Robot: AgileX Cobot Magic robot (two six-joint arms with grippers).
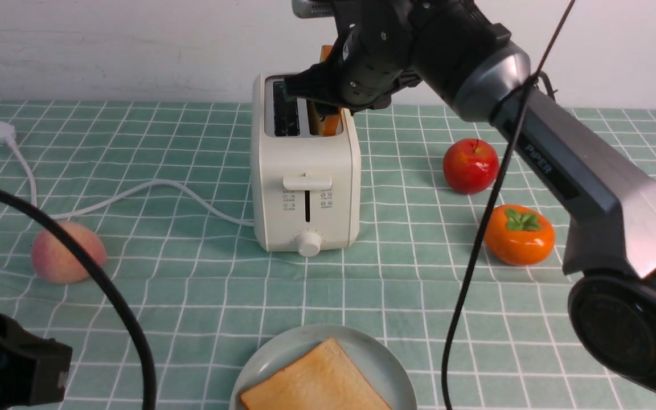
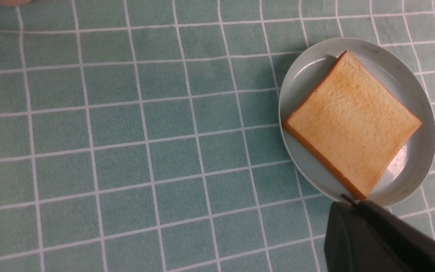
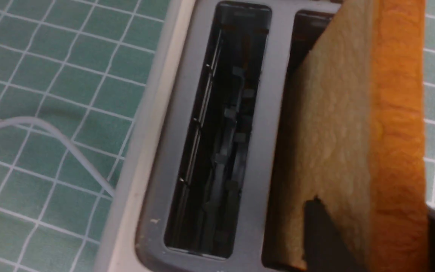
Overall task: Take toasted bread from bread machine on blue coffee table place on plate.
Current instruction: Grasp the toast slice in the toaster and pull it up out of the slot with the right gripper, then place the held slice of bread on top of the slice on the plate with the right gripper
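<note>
Nearest: the plate [image 1: 382, 356] is sitting at the near edge of the blue coffee table [image 1: 191, 285], centre front. It is already carrying one slice of toasted bread [image 1: 316, 381], lying flat with a corner pointing away. The left gripper [image 2: 353, 206] is hanging high over the table, well left of the plate, jaws closed on nothing, not touching that slice.

Mid-table: the bread machine [image 1: 305, 171] is standing upright, lever and dial facing the robot, slots running front to back. The slot on the robot's left is showing empty. The second slice [image 3: 353, 132] is standing on edge in the slot on the robot's right and rising clear above the top. Its long edge is lying along the slot, broad faces turning left and right.

Over it: the right gripper [image 3: 383, 241] is reaching down from above. One of its fingers [image 3: 325, 238] is lying against the tan face and the other is showing beyond the crust, so the slice is sitting between them. Gripping or merely flanking, I cannot tell; the wrist view is blurring at the contact.

Judgement: the fingers are spanning the slice's thickness, so the pull-out is needing to go straight up along the slot, then back toward the plate. The right arm is nearer by far.

Slice is looking golden-tan, fine-pored, square and stiff, with an orange-brown crust.
</note>
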